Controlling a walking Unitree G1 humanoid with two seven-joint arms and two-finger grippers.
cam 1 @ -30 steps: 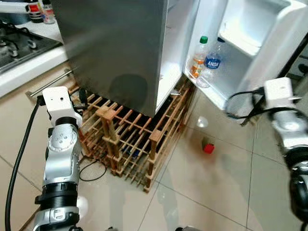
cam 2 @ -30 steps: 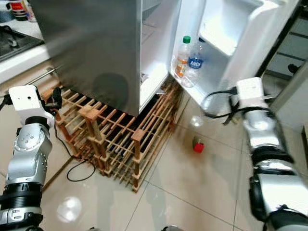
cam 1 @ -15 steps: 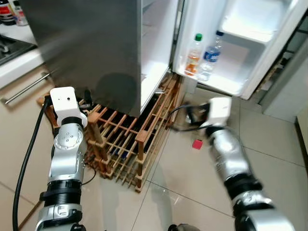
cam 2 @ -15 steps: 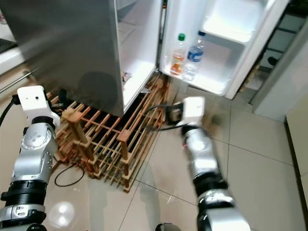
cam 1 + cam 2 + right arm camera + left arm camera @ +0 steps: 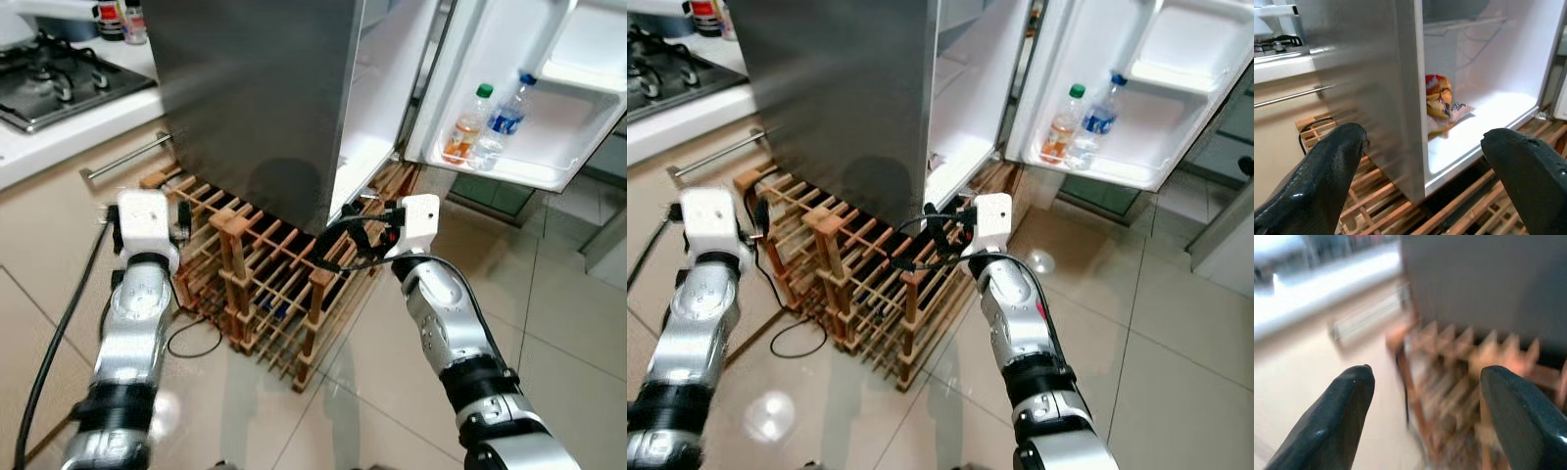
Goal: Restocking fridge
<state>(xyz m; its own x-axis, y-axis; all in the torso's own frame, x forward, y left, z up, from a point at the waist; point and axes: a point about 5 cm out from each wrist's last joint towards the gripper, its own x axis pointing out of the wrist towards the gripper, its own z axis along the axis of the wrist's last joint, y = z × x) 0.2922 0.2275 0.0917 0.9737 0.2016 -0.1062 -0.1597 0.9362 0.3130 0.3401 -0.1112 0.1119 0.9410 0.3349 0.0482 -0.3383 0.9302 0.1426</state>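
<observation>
So far two bottles (image 5: pixel 480 127) are sitting in the fridge door (image 5: pixel 549 108) at two o'clock; both grippers (right (image 5: pixel 1422 161), left (image 5: pixel 1422 396)) are gaping empty, restocking unfinished.

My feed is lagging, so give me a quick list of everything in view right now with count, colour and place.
Tall steel fridge: one, grey, door open, standing on the rack.
White fridge door shelf: one, on the open door.
Clear plastic bottles: two, green cap with orange drink and blue cap with blue label, on the door shelf.
Printed food packet: one, orange and red, on the fridge's bottom shelf.
Wooden lattice rack: one, brown, on the floor under the fridge.
Gas hob: one, black, on the white counter at left.
Left hand: open, by the rack.
Right hand: open, facing the fridge interior.
</observation>
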